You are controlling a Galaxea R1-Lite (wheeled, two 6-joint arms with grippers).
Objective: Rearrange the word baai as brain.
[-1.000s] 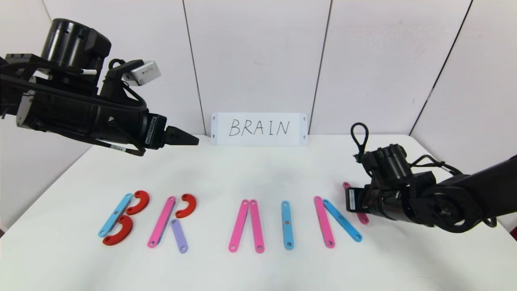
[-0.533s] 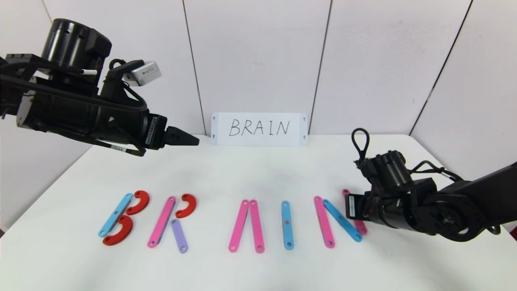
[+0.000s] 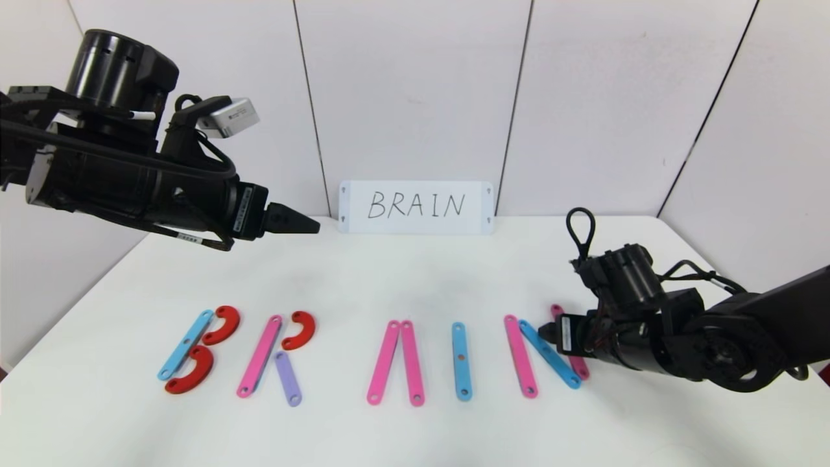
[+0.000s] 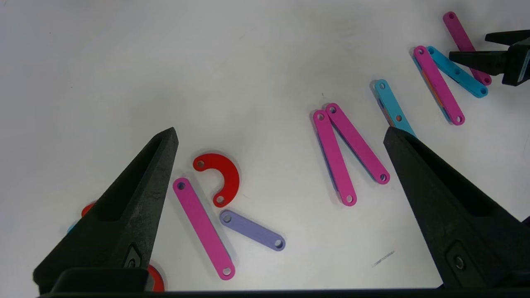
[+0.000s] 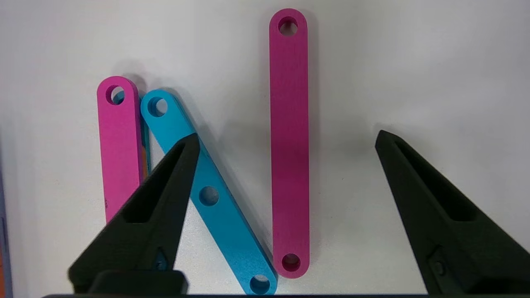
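The word lies in a row on the white table. B is a blue strip with two red half-rings. R is a pink strip, a red half-ring and a purple strip. A is two pink strips. I is a blue strip. N is a pink strip, a blue diagonal and a far-right pink strip. My right gripper is open and empty, low over the N; its fingers straddle the far-right strip. My left gripper is open and empty, high above the table's back left.
A white card with "BRAIN" handwritten in black leans on the back wall. White wall panels stand close behind the table. The right arm covers much of the N's far-right strip in the head view.
My right gripper has dropped lower and moved a little toward the front over the N. The far-right strip has moved toward the front too. The left arm and the other pieces have not moved.
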